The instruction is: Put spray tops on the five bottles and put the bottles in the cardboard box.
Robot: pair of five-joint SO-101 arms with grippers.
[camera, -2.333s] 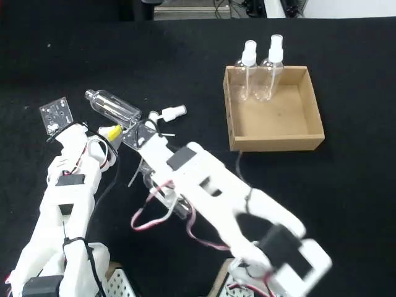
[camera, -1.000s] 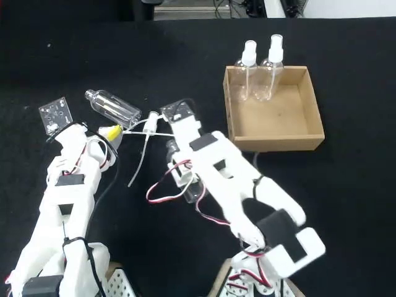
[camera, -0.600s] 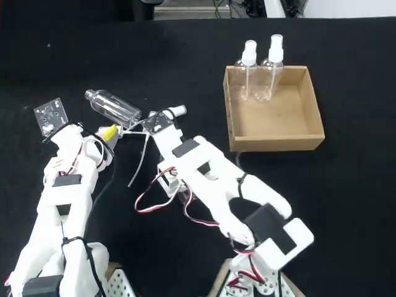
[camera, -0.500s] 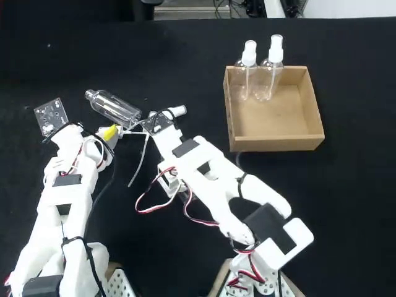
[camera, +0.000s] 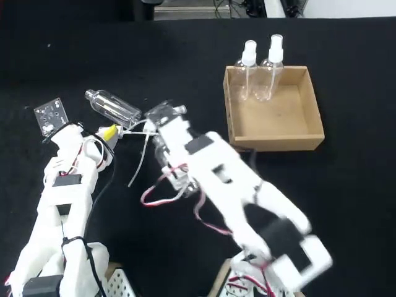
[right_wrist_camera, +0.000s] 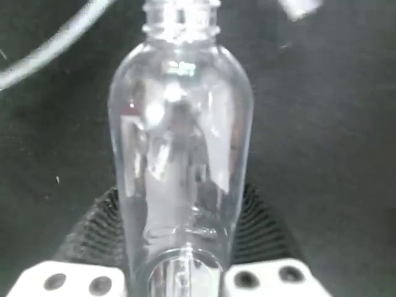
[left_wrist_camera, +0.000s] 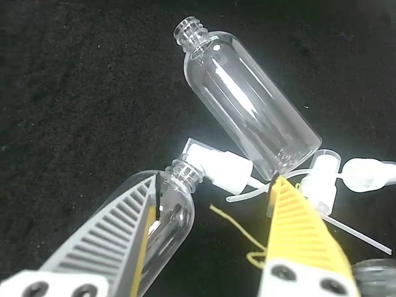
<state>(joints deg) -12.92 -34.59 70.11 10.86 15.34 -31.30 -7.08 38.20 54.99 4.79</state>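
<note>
**Black table (camera: 346, 204), arms left of cardboard box (camera: 272, 143)**

Right gripper (right_wrist_camera: 179, 198) clamps a clear bottle (right_wrist_camera: 179, 111). Left gripper (left_wrist_camera: 215, 180) gapes wide, an uncapped bottle (left_wrist_camera: 170, 213) against its grey finger (left_wrist_camera: 105, 235), a spray top (left_wrist_camera: 218, 168) at that neck. Beyond lies a loose bottle (left_wrist_camera: 247, 117). Capped bottles (camera: 249, 71) stand at the box's far wall.

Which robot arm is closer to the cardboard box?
Right. The right end effector, gripping a clear bottle, is a short way from the cardboard box; the left end effector sits farther off, on the right one's far side.
</note>
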